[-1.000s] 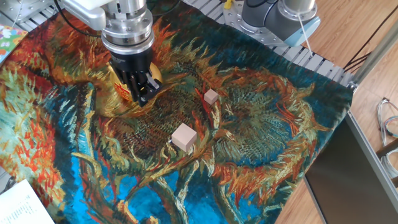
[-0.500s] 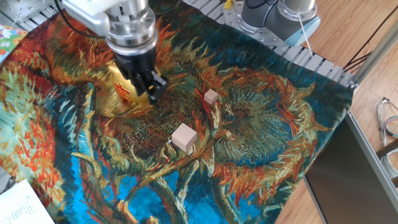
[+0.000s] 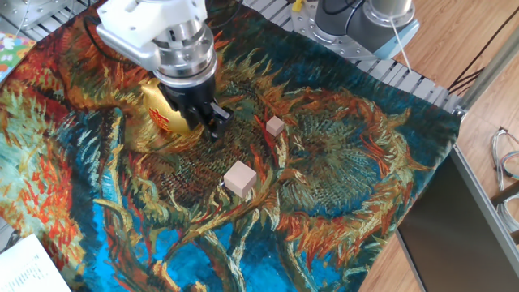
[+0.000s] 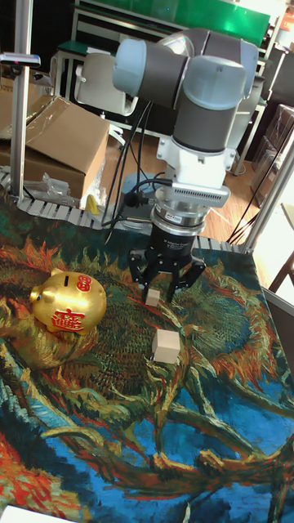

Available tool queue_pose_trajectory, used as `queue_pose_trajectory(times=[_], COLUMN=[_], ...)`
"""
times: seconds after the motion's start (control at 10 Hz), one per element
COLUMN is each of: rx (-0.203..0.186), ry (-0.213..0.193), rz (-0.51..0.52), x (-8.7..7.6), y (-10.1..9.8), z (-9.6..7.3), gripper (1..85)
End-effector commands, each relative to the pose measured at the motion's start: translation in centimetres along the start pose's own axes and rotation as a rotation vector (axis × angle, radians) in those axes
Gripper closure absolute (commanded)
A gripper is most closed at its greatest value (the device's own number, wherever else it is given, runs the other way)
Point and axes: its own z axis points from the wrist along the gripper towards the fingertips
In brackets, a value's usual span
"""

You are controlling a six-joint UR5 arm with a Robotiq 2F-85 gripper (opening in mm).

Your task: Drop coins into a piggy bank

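Note:
The shiny gold piggy bank (image 3: 160,123) (image 4: 69,306) with red markings stands on the painted cloth (image 3: 340,203) at the left. My gripper (image 3: 211,123) (image 4: 167,284) hangs just right of it, above the cloth. In the tall fixed view its black fingers (image 4: 140,273) are spread apart with nothing between them. A small pale wooden cube (image 3: 275,126) (image 4: 152,299) lies just past the fingertips. A larger wooden cube (image 3: 240,178) (image 4: 167,345) sits nearer the front. What looks like a coin shows at the larger cube's left side.
The robot base (image 3: 365,20) stands at the table's far edge. A cardboard box (image 4: 57,143) sits behind the table on the left. Cables (image 3: 507,166) lie off the right edge, and a white paper (image 3: 28,268) is at the front left corner.
My gripper has moved to the right, from over the piggy bank to beside it and closer to the small cube. The bank and cubes have not moved.

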Motion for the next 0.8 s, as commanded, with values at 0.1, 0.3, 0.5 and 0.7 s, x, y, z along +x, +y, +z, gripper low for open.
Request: queue_pose_trajectory(times=[0.1,0.3,0.5,0.7], rx=[0.042,0.023,0.022,0.027], ry=[-0.032,-0.043,-0.068,-0.064], rz=[-0.022,0.008,0.001,-0.016], x=[-1.5,-3.1,-3.6,-3.1], y=[-0.5,1.1,0.0,-1.0], z=[0.6,2.6,3.0,2.1], gripper=[37.3,37.3,37.3,37.0])
